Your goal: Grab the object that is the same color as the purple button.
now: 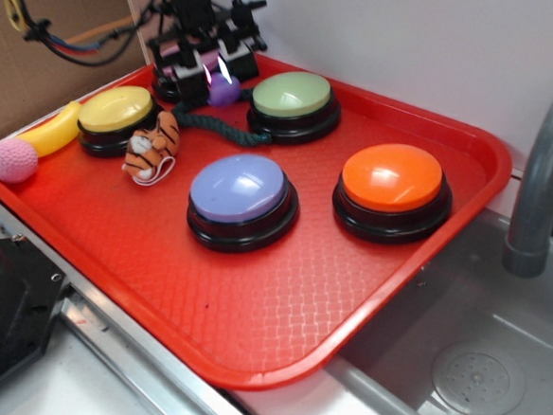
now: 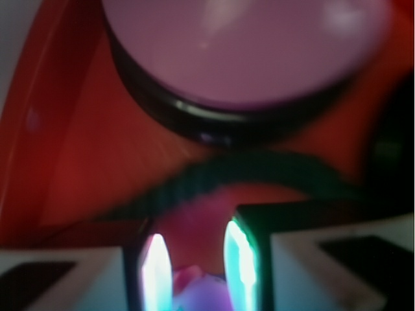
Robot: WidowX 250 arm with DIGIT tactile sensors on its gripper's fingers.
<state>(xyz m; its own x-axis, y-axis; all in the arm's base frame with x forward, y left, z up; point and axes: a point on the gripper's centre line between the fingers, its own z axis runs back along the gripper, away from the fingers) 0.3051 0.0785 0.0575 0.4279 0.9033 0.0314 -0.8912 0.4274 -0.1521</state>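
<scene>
On the red plastic tray (image 1: 279, 303), the large lavender domed push button (image 1: 239, 188) on its black base serves as the landmark. Well behind it and a little to the left, at the tray's far edge, the small rounded violet knob (image 1: 225, 91) sits beside a dark green twisted rope (image 1: 227, 128) that trails back toward the button. The black gripper (image 1: 206, 77) hangs right at the knob – in the wrist view the knob (image 2: 201, 293) shows between the two fingers (image 2: 157, 272), blurred, so whether the pads press it or merely flank it I cannot tell. Just beyond the rope there, a mauve-pink domed button (image 2: 246, 52) fills the view.
</scene>
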